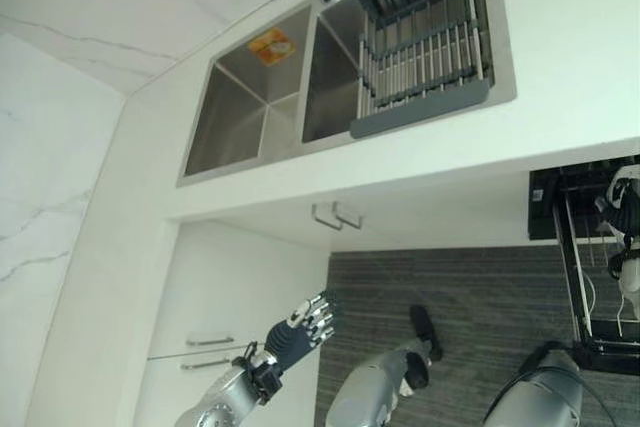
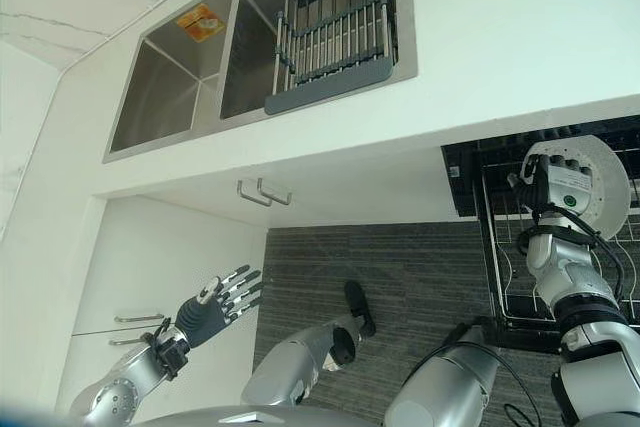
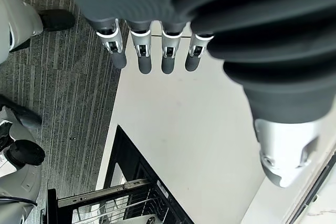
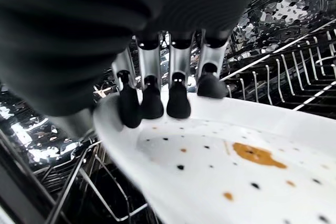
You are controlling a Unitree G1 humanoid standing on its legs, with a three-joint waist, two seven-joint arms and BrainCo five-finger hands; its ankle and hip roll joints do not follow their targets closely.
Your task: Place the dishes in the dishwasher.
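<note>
Plate (image 2: 592,179): round, white, speckled with small dark and orange dots and one larger orange mark, held in the right hand (image 2: 545,192) above the black wire rack (image 2: 497,277) of the pulled-out dishwasher, low beside the white worktop (image 2: 500,37). Fingers (image 4: 152,100) curled over the rim, dark tips pressing the inner face, as seen from the right wrist; thumb hidden, presumably behind the plate. Left hand (image 2: 215,305) hanging idle before the white cabinet doors (image 2: 150,267), fingers straight and relaxed, holding nothing.

Risks, judged from here. Grip near one edge only, so a heavy, smooth plate likely to pivot or slip if the wrist tilts further. Rack tines (image 4: 294,72) standing close under the plate: a descent off-line from a slot likely to knock the rim against wire, chip it, or leave it lying flat across the tines rather than upright between them. Release too early, before the plate seats, apt to let it topple. Arm close to the rack's frame; a careless withdrawal could snag the fingers on wire.

Elsewhere, a double stainless-steel sink (image 1: 250,97) with a grey slatted drying rack (image 1: 420,42) over one basin.

Writing: an orange sticker (image 1: 272,45) on the sink wall, its print too small to read. No legible brand or label on plate, rack or cabinets.
</note>
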